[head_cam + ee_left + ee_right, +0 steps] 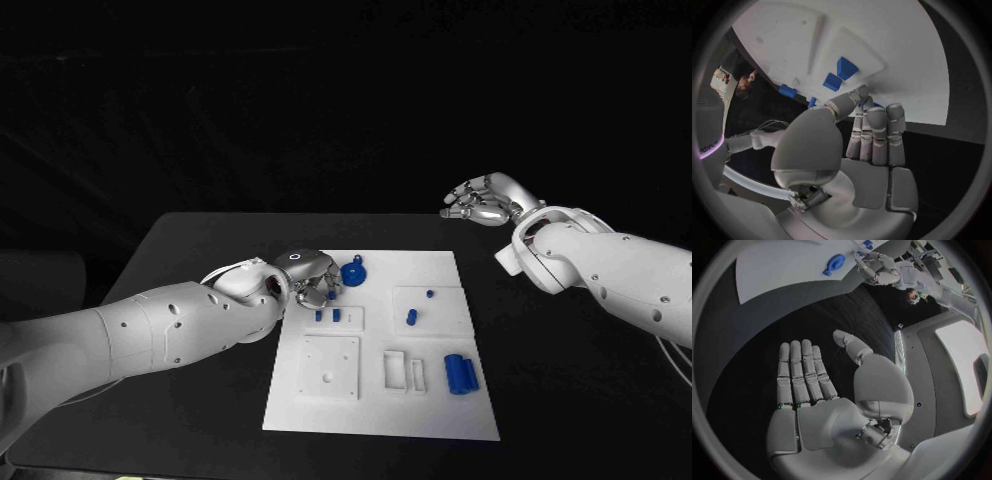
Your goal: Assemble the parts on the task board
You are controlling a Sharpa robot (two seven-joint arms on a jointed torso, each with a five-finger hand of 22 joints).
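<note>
- The task board (433, 400), a white plate, lies in the middle of the black surface (188, 250), its long axis running from 12 to 6 o'clock in the head view.
- The left hand (296, 280) hovers at the board's 10 o'clock corner; its fingers (876, 135) are curled and close together, holding nothing.
- A round blue part (353, 272) sits just beside that hand, near the board's far edge.
- Two small blue parts (329, 315) stand upright in a raised block near the hand.
- A blue cylinder (459, 373) lies toward 5 o'clock, its long axis pointing 12 to 6.
- The right hand (483, 198) is off the board, raised at about 1 o'clock; its fingers (804, 375) are extended, empty.
</note>
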